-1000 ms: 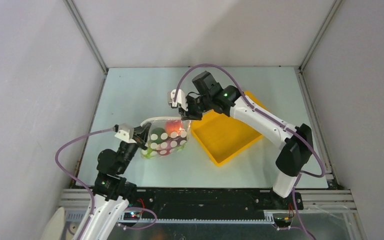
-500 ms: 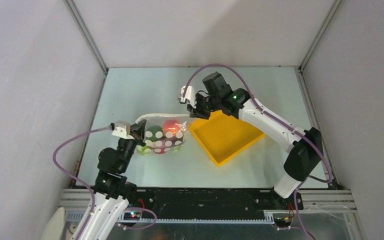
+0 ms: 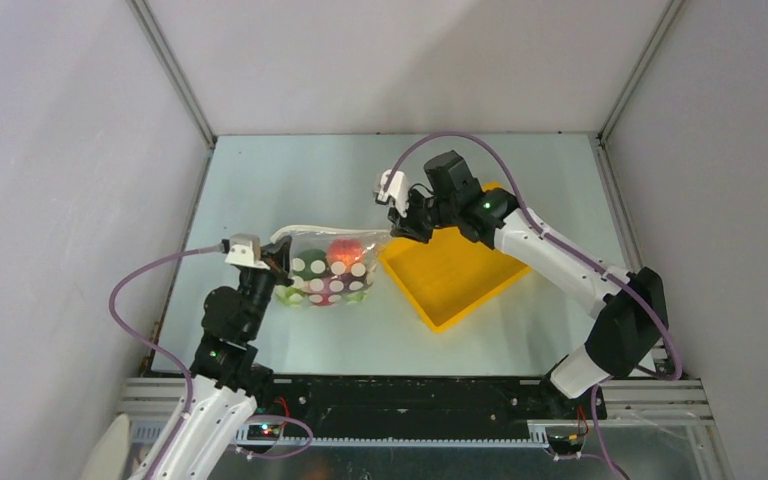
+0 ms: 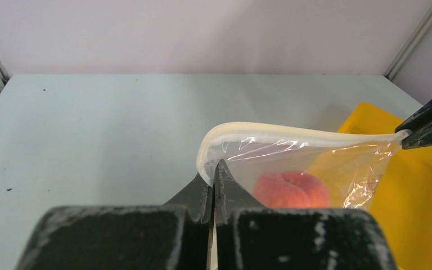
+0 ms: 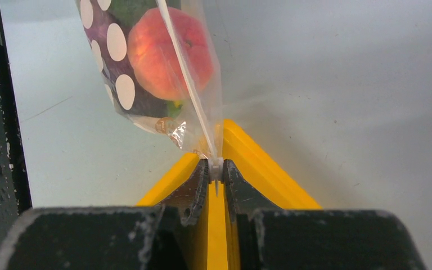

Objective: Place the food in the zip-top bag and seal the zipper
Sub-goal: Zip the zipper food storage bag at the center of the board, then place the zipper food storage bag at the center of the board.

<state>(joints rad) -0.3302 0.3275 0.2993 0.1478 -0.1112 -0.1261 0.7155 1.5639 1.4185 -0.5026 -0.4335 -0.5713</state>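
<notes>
The zip-top bag (image 3: 328,272), clear with white dots, hangs stretched between my two grippers just above the table. Food shows inside it: a peach (image 4: 291,190) (image 5: 169,53), plus green and purple pieces (image 3: 310,268). The zipper (image 4: 298,133) is a white strip along the top edge. My left gripper (image 4: 214,167) (image 3: 278,262) is shut on the bag's left corner, on the strip itself. At the strip's right end my right gripper (image 5: 216,169) (image 3: 401,226) is shut on the zipper, over the corner of the yellow tray (image 3: 460,278).
The yellow tray (image 5: 261,169) lies on the table right of the bag, directly under the right gripper. Grey walls close in the table on three sides. The left arm's purple cable (image 3: 150,285) loops out to the left.
My right gripper has slid rightward along the zipper to its right end over the tray's corner. The bag has been pulled straighter and flatter. The left gripper keeps its hold.
</notes>
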